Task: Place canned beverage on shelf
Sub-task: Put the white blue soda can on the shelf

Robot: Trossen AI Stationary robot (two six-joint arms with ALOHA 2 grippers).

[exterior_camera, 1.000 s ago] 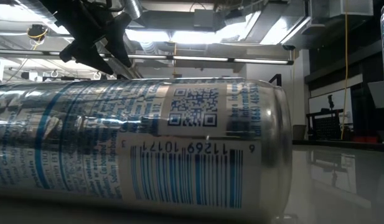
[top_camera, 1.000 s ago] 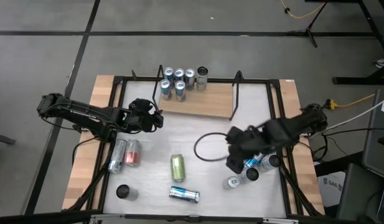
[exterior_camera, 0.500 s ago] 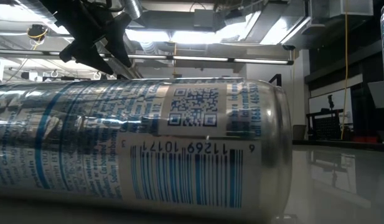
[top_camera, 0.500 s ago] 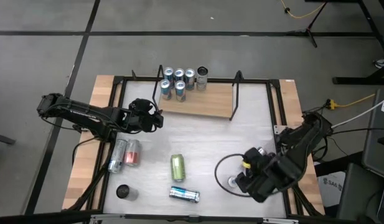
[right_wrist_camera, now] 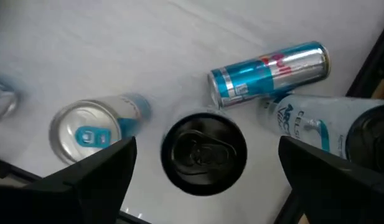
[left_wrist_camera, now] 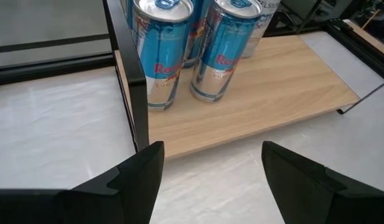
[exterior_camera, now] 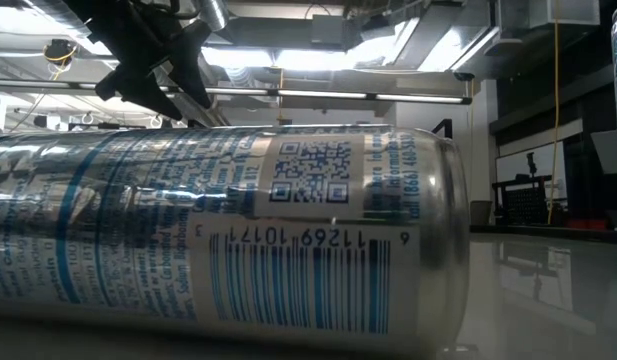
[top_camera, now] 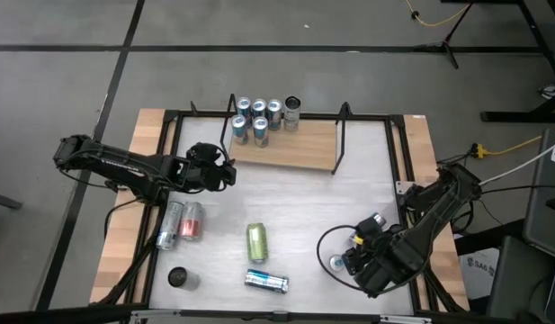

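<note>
Pick-up step in hand, nothing grasped yet. The right claw (top_camera: 362, 264) hangs at lower right of the high view over a cluster of cans on the bench (top_camera: 304, 193); its fingers stand wide and empty, and in its wrist view they straddle an upright dark-topped can (right_wrist_camera: 205, 151), with a silver-topped upright can (right_wrist_camera: 86, 134) beside it and a blue can lying on its side (right_wrist_camera: 269, 70) farther off. The shelf (top_camera: 299, 145) sits at upper centre, six cans bunched at its left end, right half bare. The left claw (left_wrist_camera: 209, 180) waits just beside the shelf's left frame, part open, holding nothing. Next move, as I judge: lower over the dark-topped can, close, lift clear of its neighbours, carry to the bare board.
</note>
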